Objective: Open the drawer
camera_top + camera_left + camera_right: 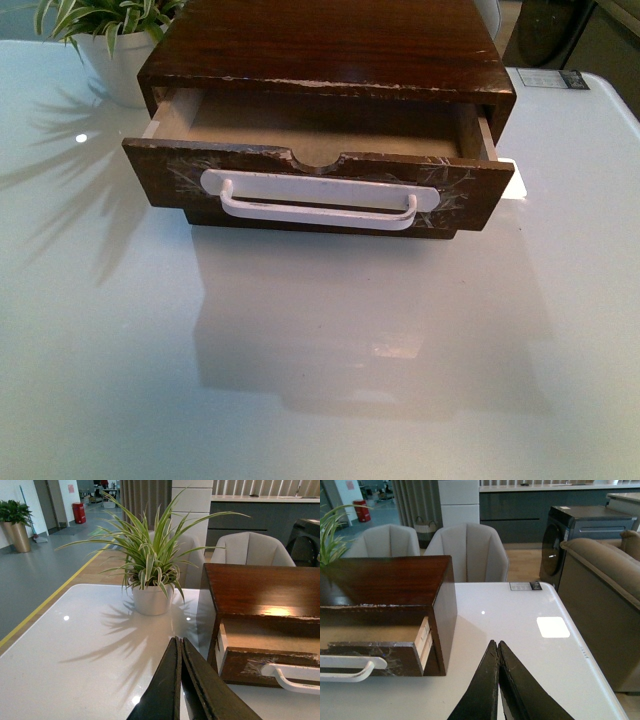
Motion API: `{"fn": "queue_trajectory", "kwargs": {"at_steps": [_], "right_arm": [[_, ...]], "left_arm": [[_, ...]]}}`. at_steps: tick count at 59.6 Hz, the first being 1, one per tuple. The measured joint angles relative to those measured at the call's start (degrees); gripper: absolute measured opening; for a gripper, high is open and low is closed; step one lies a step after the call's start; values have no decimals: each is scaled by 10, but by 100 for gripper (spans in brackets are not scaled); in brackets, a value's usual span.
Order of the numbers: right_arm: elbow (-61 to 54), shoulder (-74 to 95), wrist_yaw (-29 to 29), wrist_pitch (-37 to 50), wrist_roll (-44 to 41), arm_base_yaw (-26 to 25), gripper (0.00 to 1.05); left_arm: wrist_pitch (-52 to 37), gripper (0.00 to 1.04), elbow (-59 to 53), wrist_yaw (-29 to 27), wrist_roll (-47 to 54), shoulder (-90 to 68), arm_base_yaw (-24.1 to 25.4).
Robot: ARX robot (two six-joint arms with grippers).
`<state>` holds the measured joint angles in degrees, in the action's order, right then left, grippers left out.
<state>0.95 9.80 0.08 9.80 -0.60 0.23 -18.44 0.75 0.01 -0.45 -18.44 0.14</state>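
Drawer [310, 190]: pulled partway out of its wooden box [330, 45], bare floor showing; looks as good as done.
Left gripper [180, 645]: pinched together, empty; drawer ahead, off to its right.
Right gripper [498, 647]: likewise pinched, empty; drawer ahead, to its left.
Left to do: little, perhaps pulling further.

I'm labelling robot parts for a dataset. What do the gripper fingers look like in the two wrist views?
The left gripper and right gripper look alike: each has two long, flat, dark brown-black fingers tapering to a narrow pointed tip, with smooth, matte surfaces. No cables, markings or labels show on them, and the arms behind them are out of frame. The front view shows neither arm.
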Motion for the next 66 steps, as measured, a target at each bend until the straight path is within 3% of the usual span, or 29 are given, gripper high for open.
{"fn": "queue_trajectory", "kwargs": {"at_steps": [5,8,25,31,59,62,66], "right_arm": [[0,-68,0,-85,0,0,2],[0,-91,-1,-95,0,0,2],[0,-94,0,-97,0,0,2],[0,-95,0,-97,0,0,2],[0,-95,0,-97,0,0,2],[0,-95,0,-97,0,0,12],[0,-95,0,-97,0,0,31]], "left_arm": [[19,2,0,0,0,19,0],[33,2,0,0,0,32,0],[90,2,0,0,0,90,0],[178,2,0,0,0,166,0],[184,2,0,0,0,181,0],[184,5,0,0,0,181,0],[184,25,0,0,0,181,0]]}}
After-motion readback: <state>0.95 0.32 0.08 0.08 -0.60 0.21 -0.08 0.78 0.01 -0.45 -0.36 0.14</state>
